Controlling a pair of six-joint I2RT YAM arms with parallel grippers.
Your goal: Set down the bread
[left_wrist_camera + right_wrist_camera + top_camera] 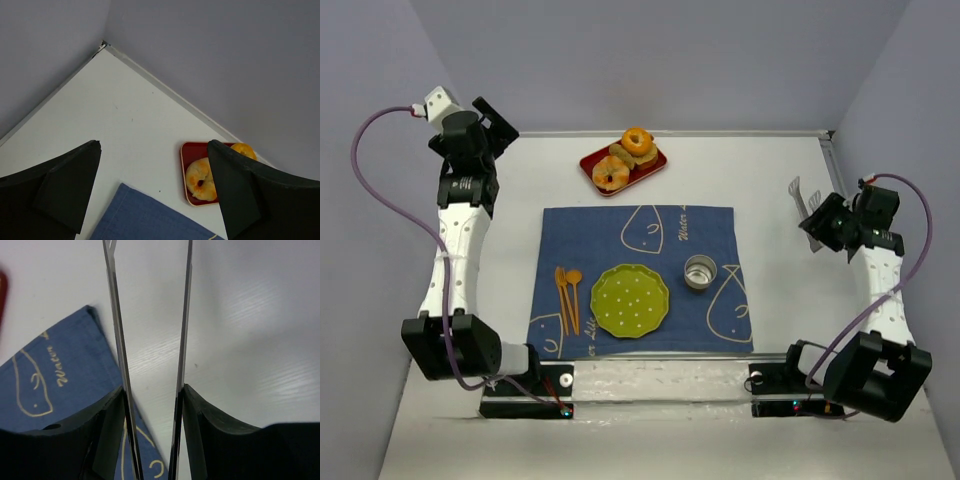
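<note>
Red tray (657,161) sits at the far side of the white table (780,170). The bread (610,174) lies on its left end, next to a bright orange ring (637,140) and flat brown bread pieces (642,160). The left pincer (495,118) hangs by the far left corner, fingers wide apart, holding nothing. The right pincer (825,225) squeezes shiny metal tongs (798,195). A green plate (630,300) rests on the blue cloth (620,235).
</note>
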